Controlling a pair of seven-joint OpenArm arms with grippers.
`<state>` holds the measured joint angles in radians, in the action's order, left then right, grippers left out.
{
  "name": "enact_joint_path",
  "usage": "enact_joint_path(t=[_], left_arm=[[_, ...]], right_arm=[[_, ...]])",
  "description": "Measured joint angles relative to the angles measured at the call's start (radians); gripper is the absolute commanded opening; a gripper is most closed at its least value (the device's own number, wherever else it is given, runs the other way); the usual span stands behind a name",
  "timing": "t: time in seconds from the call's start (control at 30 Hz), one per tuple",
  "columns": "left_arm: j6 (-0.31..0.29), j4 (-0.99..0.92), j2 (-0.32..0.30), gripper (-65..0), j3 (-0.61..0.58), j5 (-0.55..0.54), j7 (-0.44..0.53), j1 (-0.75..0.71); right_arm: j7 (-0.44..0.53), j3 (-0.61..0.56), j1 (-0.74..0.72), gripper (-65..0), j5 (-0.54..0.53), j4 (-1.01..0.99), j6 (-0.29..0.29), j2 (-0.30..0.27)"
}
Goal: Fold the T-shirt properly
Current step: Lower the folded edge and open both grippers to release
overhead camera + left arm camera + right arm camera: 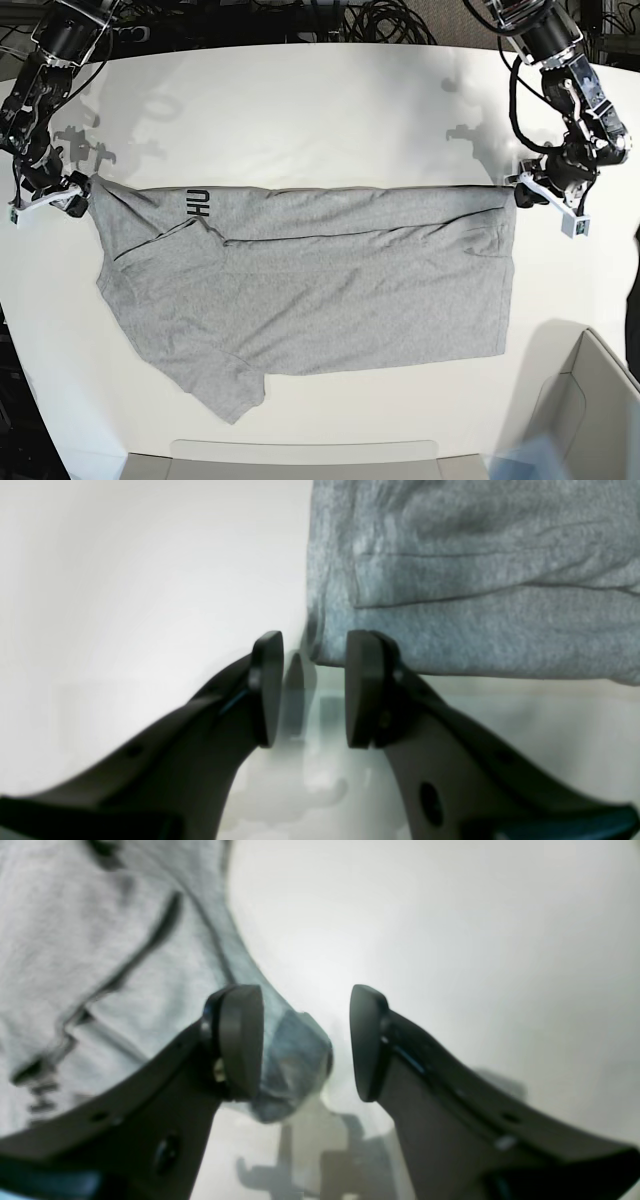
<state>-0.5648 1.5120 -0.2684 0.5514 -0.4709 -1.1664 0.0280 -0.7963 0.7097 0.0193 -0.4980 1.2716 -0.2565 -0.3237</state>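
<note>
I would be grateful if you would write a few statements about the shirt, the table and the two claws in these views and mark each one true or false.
1. The heather-grey cotton T-shirt lies on a white table. True.
2. Black lettering shows on the shirt. True.
3. The right claw is clamped shut on cloth. False: its jaws stand apart, with a shirt corner between them.
4. Both claws are at the near edge of the shirt. False: right claw and left claw are at its far edge.
</note>
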Motion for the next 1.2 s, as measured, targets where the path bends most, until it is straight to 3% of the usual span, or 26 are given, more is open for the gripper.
enact_joint_path(t=[0.17, 0.27, 0.37, 0.5, 0.67, 0.8, 1.2], left_arm=[[0.0, 0.0, -0.003, -42.8, -0.002, 0.003, 0.0, 0.002], [0.0, 0.0, -0.002, -42.7, -0.005, 0.002, 0.0, 0.003], [0.0, -0.006, -0.002, -41.1, -0.006, 0.004, 0.0, 0.003], [0.0, -0.079, 0.002, -34.1, -0.001, 0.0, 0.004, 0.011], [-0.001, -0.156, 0.002, -33.6, 0.004, 0.003, 0.002, 0.059], [-0.091, -0.18, 0.005, -33.6, 0.004, -0.003, 0.006, 0.069], [-0.14, -0.338, -0.003, -36.0, 0.005, -0.06, 0.047, 0.134]], right_arm=[[-0.045, -0.018, -0.003, -36.7, -0.006, -0.003, -0.012, 0.023], [-0.052, -0.016, -0.005, -36.7, -0.004, -0.005, -0.088, 0.038], [-0.016, -0.013, -0.019, -36.7, -0.032, -0.05, -0.101, 0.05], [-0.005, -0.012, -0.044, -36.8, -0.053, -0.103, -0.108, 0.047], [0.0, -0.013, -0.042, -36.8, -0.056, -0.106, -0.111, 0.044], [-0.008, -0.019, -0.043, -36.8, -0.056, -0.106, -0.112, 0.031], [-0.011, -0.019, -0.049, -37.3, -0.048, -0.109, -0.114, 0.027]])
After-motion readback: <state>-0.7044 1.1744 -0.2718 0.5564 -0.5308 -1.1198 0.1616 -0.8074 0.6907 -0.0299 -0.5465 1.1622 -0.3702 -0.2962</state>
